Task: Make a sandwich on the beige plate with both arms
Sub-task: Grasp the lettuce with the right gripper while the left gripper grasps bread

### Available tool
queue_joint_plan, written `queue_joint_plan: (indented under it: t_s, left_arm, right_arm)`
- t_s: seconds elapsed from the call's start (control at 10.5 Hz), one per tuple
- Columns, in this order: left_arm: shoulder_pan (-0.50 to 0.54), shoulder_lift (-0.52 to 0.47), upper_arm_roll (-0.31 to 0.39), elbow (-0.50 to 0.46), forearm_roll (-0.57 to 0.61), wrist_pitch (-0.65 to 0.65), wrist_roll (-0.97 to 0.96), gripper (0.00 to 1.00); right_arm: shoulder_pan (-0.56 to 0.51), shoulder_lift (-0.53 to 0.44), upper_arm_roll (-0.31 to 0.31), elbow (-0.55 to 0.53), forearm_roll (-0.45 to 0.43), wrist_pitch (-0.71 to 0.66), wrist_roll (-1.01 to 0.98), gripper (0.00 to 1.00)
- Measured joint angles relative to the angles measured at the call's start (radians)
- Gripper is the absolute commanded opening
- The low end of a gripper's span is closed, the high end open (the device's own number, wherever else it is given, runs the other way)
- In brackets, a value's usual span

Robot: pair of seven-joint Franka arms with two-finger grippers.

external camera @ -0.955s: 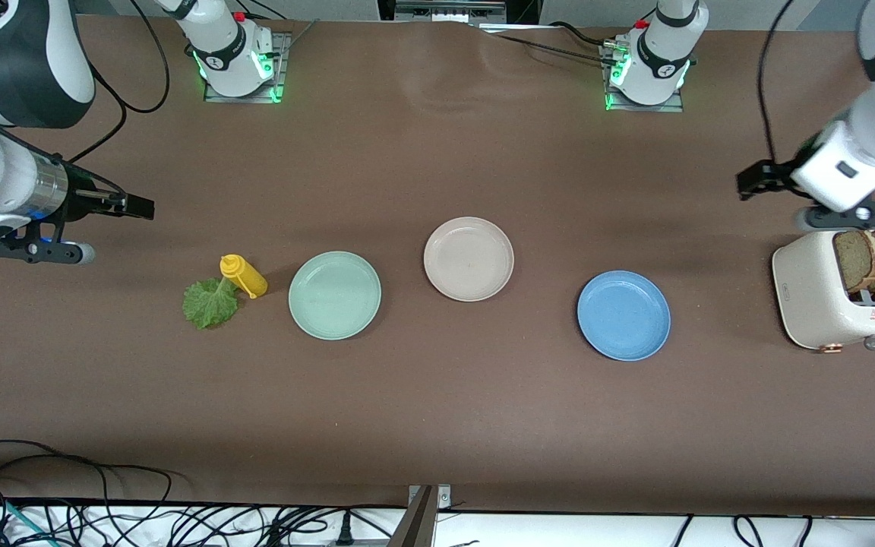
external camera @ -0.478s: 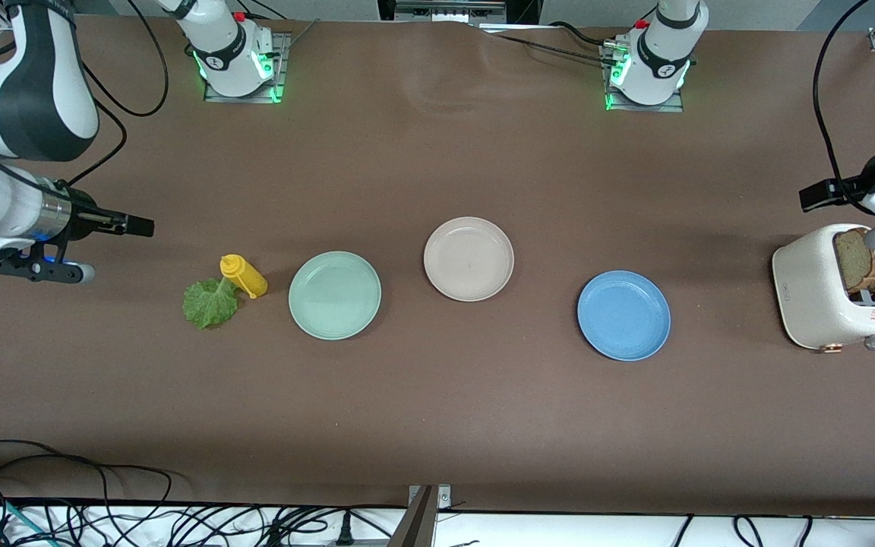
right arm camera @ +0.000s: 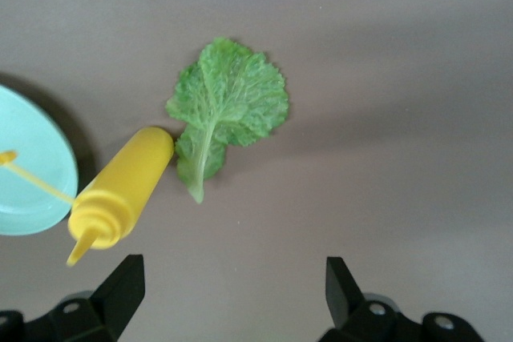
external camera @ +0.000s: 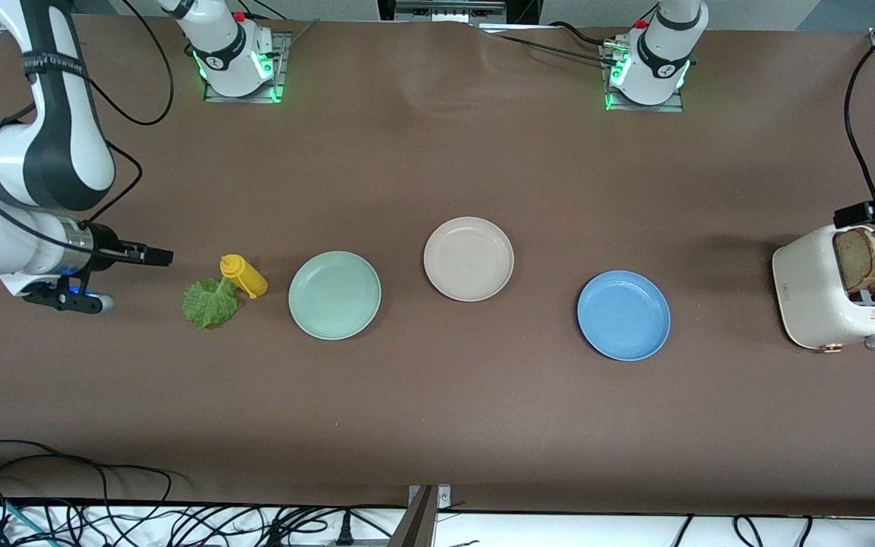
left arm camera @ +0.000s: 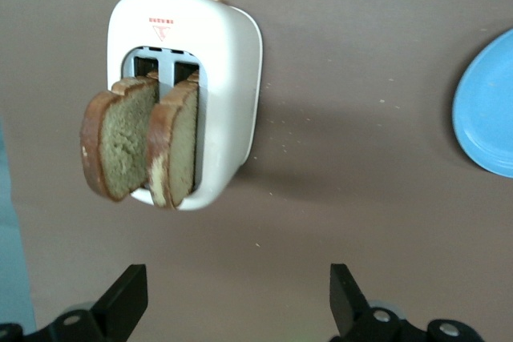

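Beige plate (external camera: 469,259): lies bare at the centre of the front view on the brown tabletop (external camera: 437,403), between the mint-green plate (external camera: 335,295) and the blue plate (external camera: 623,315), apart from both.

Bread slices (external camera: 873,258): two, standing upright in the slots of the white toaster (external camera: 817,300) at the frame's right edge, toward the left arm's end.

Lettuce leaf (external camera: 210,302): flat on the tabletop in the left part of the frame, its stem touching the base of the yellow squeeze bottle (external camera: 244,276), which lies on its side beside the mint-green plate.

Left hand (left arm camera: 239,298): over the tabletop beside the toaster; fingers spread wide, holding nothing.

Right hand (right arm camera: 232,292): over the tabletop near the lettuce leaf, at the frame's left edge in the front view; fingers spread wide, holding nothing.
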Motion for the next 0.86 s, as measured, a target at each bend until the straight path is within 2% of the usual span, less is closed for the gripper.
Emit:
queue_joint_plan:
  t_s: [0.19, 0.29, 0.38, 0.67, 0.76, 0.86]
  left_arm:
    - [0.051, 0.077, 0.0, -0.001, 0.0, 0.059, 0.032, 0.98]
    - [0.068, 0.104, 0.001, 0.0, 0.001, 0.071, 0.048, 0.93]
    - [0.08, 0.121, 0.0, 0.0, 0.001, 0.077, 0.063, 0.87]
    - [0.087, 0.139, 0.0, 0.0, 0.013, 0.106, 0.075, 0.84]
    - [0.09, 0.146, 0.0, 0.0, 0.034, 0.117, 0.076, 0.78]
    - [0.093, 0.158, 0.0, 0.0, 0.045, 0.132, 0.077, 0.58]
  right_arm:
    - [-0.006, 0.05, -0.002, -0.001, 0.007, 0.036, 0.0, 1.0]
    - [-0.008, 0.071, -0.002, -0.001, 0.008, 0.051, 0.0, 1.0]
    - [-0.008, 0.088, -0.002, -0.002, 0.012, 0.065, 0.0, 1.0]
    - [-0.008, 0.137, -0.001, -0.003, 0.067, 0.095, 0.0, 1.0]
    - [-0.008, 0.158, -0.001, -0.004, 0.076, 0.113, 0.0, 1.0]
    - [-0.008, 0.181, -0.001, -0.004, 0.079, 0.132, 0.0, 1.0]
